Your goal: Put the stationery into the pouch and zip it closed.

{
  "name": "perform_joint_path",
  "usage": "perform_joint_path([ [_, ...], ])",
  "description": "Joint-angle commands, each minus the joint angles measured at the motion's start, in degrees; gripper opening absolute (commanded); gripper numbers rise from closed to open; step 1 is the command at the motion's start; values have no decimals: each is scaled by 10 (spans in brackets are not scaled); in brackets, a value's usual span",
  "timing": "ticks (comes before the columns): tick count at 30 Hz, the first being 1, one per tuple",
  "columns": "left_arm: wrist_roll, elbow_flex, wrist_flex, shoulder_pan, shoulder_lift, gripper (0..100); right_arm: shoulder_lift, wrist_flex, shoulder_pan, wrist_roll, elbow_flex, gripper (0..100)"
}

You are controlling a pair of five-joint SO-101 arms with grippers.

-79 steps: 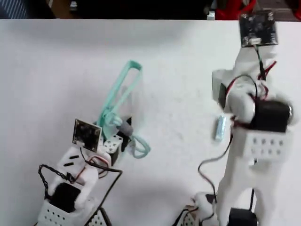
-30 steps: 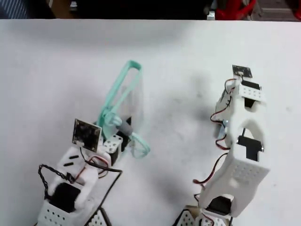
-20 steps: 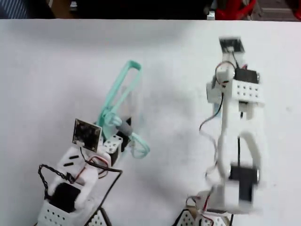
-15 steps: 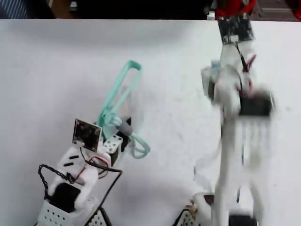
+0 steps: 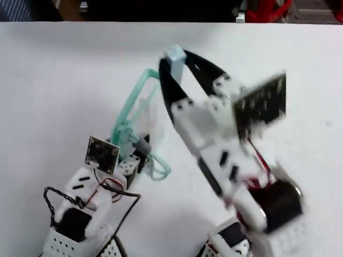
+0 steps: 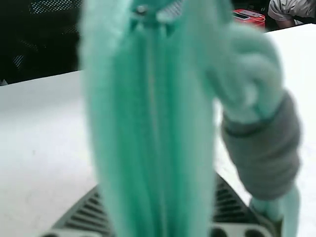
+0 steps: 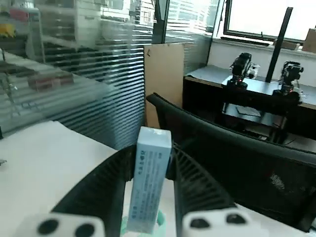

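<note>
Right gripper [image 5: 177, 60]: closed on the stationery, a pale blue block [image 5: 174, 53], pinched between my two black fingers and lifted off the table [image 5: 53, 80].
Left gripper [image 5: 135, 155]: clamped on the near end of the pouch [image 5: 136, 107], holding it up on its edge.
Pouch position: left of centre on the table. Its near end sat in my left gripper and its far end pointed toward the back of the table.
Pouch axis: long axis ran from the left gripper away and slightly toward the right arm's side, with the teal zip edge on top.
Zip cord: the teal loop with a grey bead [image 5: 143, 143] hung just beside the left gripper.
Block vs pouch: from above the block sat right at the pouch's far tip. I couldn't tell how high above it.
Block axis: crosswise to the fingers and roughly upright, its top end above the fingertips and its lower end hanging below them.
Nearer arm: right carried the block and left only anchored the pouch.
Next move (my read): bring the block back along the zip line toward the left gripper and tip it — its long axis should match the pouch's.
Zip state: I couldn't tell whether it was open or closed.
</note>
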State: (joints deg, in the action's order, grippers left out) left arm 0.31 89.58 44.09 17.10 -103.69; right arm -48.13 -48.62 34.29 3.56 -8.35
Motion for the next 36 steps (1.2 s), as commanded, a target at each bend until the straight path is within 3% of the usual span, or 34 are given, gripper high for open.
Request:
perform_joint_path([
  [1, -4, -4, -3, -4, -8, 151, 73, 33, -1, -55, 2, 16],
  [7, -6, -6, -3, -4, -8, 153, 106, 27, 7, -109, -11, 16],
  [21, -5, -7, -3, -5, -8, 153, 110, 21, 72, -105, -95, 16],
  [25, -5, -7, -3, -5, -8, 153, 131, 20, 70, -71, -96, 16],
  [34, -4, -9, -6, -37, -8, 154, 119, -58, 72, -64, -63, 21],
  [36, -4, -8, -8, -36, -8, 154, 120, -102, 72, -63, -34, 84],
])
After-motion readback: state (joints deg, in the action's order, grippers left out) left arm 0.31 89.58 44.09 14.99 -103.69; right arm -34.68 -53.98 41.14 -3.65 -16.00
